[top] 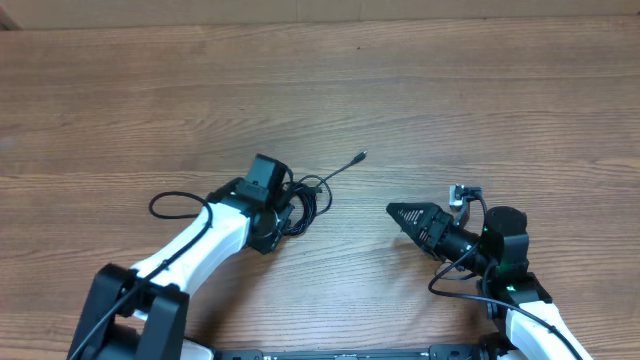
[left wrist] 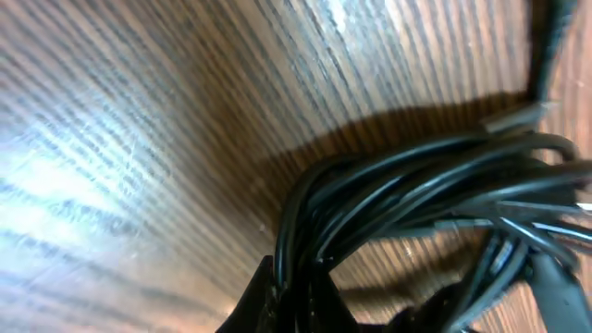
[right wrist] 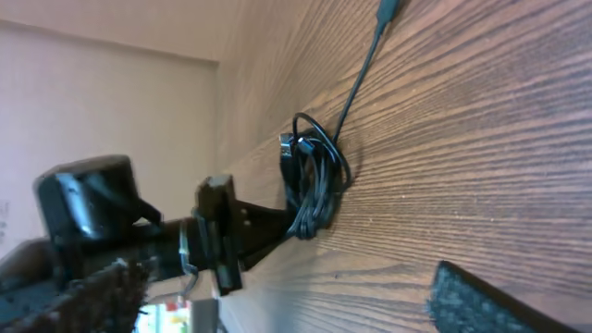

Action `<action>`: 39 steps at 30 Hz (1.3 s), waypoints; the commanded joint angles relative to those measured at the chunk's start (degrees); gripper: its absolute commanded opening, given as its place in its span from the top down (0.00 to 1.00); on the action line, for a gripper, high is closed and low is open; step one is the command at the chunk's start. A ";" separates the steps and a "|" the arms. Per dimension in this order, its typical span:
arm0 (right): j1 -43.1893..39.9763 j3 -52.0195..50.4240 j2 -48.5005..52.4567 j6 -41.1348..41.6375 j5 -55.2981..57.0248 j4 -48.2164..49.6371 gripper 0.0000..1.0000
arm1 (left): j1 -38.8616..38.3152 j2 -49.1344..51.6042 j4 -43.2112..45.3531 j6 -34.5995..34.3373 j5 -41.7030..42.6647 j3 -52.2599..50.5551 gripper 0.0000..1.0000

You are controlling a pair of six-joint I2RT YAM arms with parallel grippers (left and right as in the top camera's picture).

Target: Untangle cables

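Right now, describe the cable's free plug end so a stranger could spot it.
On the wooden table, near its middle, the left tool is shut on a black cable bundle. One thin strand leads away from it toward the far edge; the plug end is its tip, alone on bare wood.

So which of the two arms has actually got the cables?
The left gripper: it is shut on the cables. The right gripper sits open, apart from them, holding nothing.

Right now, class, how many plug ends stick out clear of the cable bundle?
1: the plug end lies stretched out up and right of the bundle in the overhead view. More may be hidden inside it.
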 commanded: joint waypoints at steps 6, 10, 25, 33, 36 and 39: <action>0.17 8.72 -0.15 -5.64 -7.28 -8.31 0.12 | 0.20 -10.19 -0.76 1.18 7.37 5.81 0.96; 0.17 9.14 -0.15 -5.81 -9.88 -8.41 0.14 | 0.20 -12.90 -0.74 -5.27 8.57 5.86 0.96; 14.86 9.14 -0.13 0.26 9.33 -6.71 0.34 | 0.17 -13.53 -0.52 -14.21 18.27 5.86 0.96; 21.22 9.14 0.92 2.16 19.54 -2.82 0.41 | -0.31 -13.53 1.25 -9.09 21.62 5.86 0.96; 22.43 9.14 2.69 4.85 19.56 0.52 0.43 | -0.90 -13.51 2.60 -9.11 21.62 5.86 0.96; 23.82 9.14 4.39 6.49 19.52 3.13 0.45 | -2.14 -13.51 5.05 -9.11 21.55 5.86 0.96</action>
